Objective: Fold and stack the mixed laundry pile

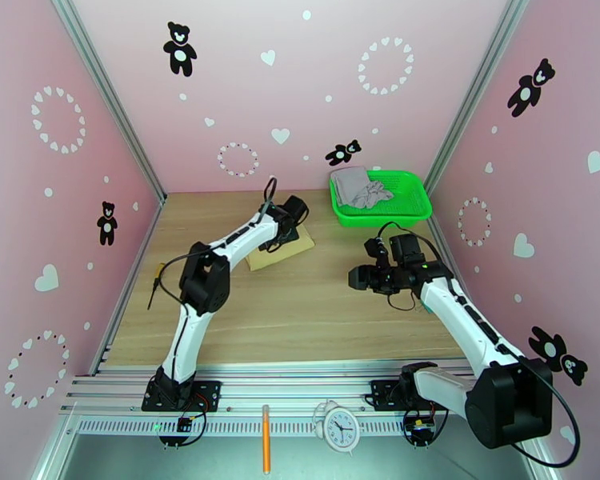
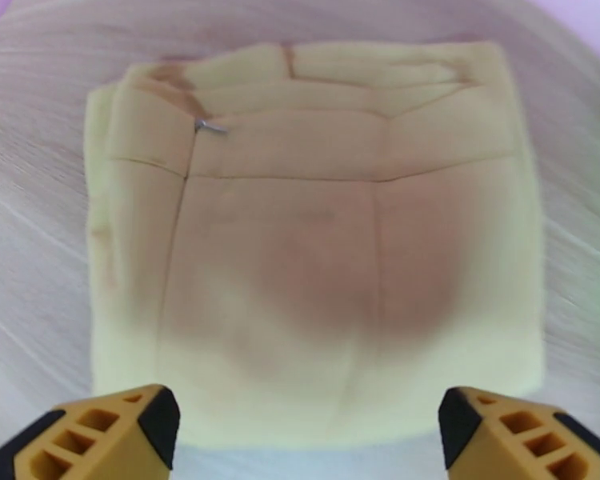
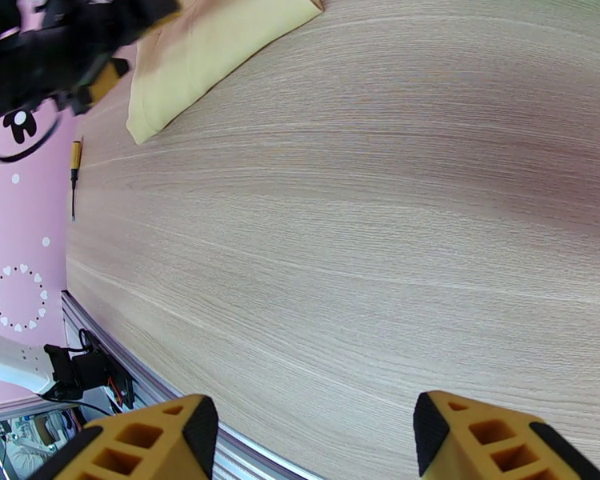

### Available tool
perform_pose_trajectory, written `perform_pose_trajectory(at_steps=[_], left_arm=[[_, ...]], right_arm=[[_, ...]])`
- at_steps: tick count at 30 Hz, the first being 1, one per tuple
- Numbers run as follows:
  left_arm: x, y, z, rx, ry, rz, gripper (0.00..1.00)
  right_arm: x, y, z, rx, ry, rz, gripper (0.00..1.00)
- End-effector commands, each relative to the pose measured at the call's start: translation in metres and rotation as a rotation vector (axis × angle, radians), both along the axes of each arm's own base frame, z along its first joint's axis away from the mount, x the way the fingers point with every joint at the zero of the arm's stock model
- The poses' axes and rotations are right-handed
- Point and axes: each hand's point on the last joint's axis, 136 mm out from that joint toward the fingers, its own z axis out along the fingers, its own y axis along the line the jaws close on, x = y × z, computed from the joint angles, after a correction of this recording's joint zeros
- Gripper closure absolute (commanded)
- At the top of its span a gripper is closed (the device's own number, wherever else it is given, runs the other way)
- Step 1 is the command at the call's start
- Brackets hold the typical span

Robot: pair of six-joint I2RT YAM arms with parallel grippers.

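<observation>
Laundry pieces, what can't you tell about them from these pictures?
Tan cloth: in the top view, the left arm covers its far part. The left wrist view is blurred, so the small metal bit is unidentifiable.
Grey garment: in the top view, too small, crumpled in the green basket; its type is unclear.

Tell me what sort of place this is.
Likely a staged robot test booth, not a laundry room: pink wall panels printed with black teddy bears enclose a wooden tabletop, and a white left arm and right arm are bolted to a silver aluminium rail.

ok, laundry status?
Left end effector open above folded tan cloth. Right end effector open, empty. Grey garment bunched in green basket. Screwdriver lies apart.
</observation>
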Motion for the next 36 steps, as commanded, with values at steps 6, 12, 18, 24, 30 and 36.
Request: perform_pose_trajectory(at_steps=[6,12,18,24,30,36], left_arm=[[-0.009,0.035,-0.03,0.067,0.086,0.047,0.08],[-0.007,0.08,-0.041,0.073,0.174,0.013,0.09],[0.018,0.123,-0.036,0.113,0.242,-0.069,0.09],[0.055,0.143,-0.041,0.125,0.275,-0.146,0.09],[0.074,0.152,-0.023,0.162,0.226,-0.164,0.1],[0.069,0.148,0.112,0.125,-0.054,-0.13,0.1]], right_arm=[[0.003,0.004,-0.002,0.021,0.019,0.013,0.3],[0.006,0.004,-0.007,0.018,0.034,0.006,0.3],[0.01,0.004,-0.013,0.023,0.054,-0.015,0.3],[0.014,0.004,-0.023,0.027,0.085,-0.041,0.3],[0.017,0.003,-0.032,0.012,0.108,-0.045,0.3],[0.016,0.002,-0.034,0.0,0.112,-0.027,0.3]])
